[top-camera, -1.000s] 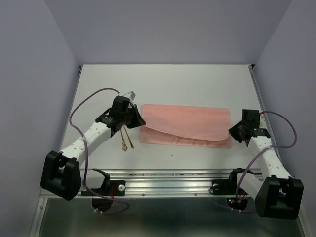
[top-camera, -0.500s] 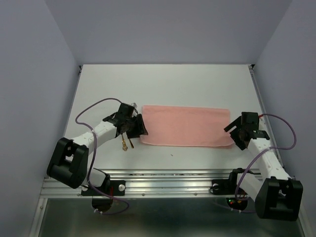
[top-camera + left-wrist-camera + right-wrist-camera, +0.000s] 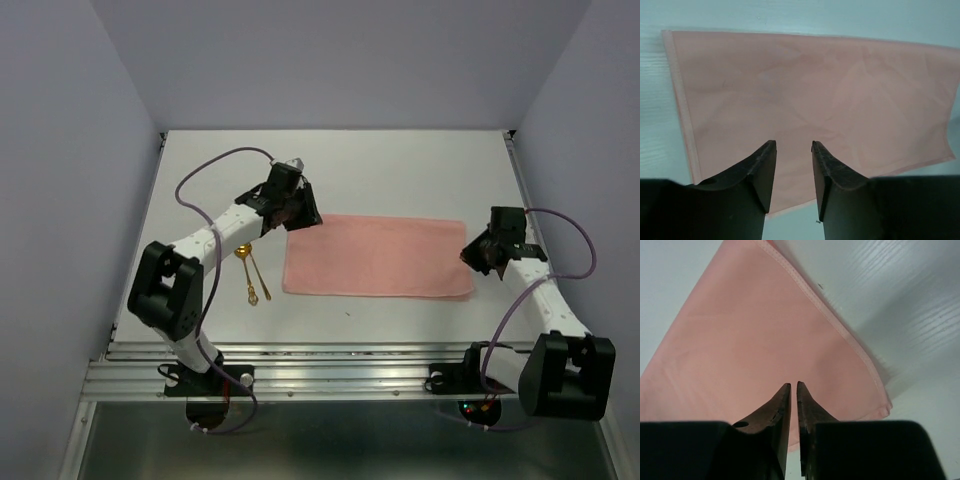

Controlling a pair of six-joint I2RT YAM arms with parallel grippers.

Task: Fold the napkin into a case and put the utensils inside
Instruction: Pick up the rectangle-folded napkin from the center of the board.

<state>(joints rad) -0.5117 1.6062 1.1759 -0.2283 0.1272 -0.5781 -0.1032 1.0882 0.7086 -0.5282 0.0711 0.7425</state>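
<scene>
- The napkin (image 3: pixel 378 256) lies flat on the white counter (image 3: pixel 400 170) as a long salmon-pink rectangle, its long sides running left to right between the two arms.
- The utensils (image 3: pixel 254 275), two slim gold spoons, rest on the counter just left of the napkin's left edge. They lie close together and clear of the cloth.
- The left hand (image 3: pixel 298 212) sits at the far left corner of the napkin, beyond the spoons.
- In the left wrist view, the left hand (image 3: pixel 792 145) has its dark fingers (image 3: pixel 762 170) standing moderately apart with nothing between them. The napkin (image 3: pixel 810 90) spreads out smooth beyond the tips, a hemmed edge down its left side.
- Whether those fingertips touch the cloth cannot be told.
- The right hand (image 3: pixel 480 255) is at the napkin's right edge, about midway along it.
- In the right wrist view, the right hand (image 3: pixel 793 385) is narrow. Its fingers (image 3: pixel 777 410) are pinched almost together, leaving only a thin slit, and they hold nothing.
- The tips point onto the napkin (image 3: pixel 755 340), with its stitched hem and one corner showing to their right against the bare counter.
</scene>
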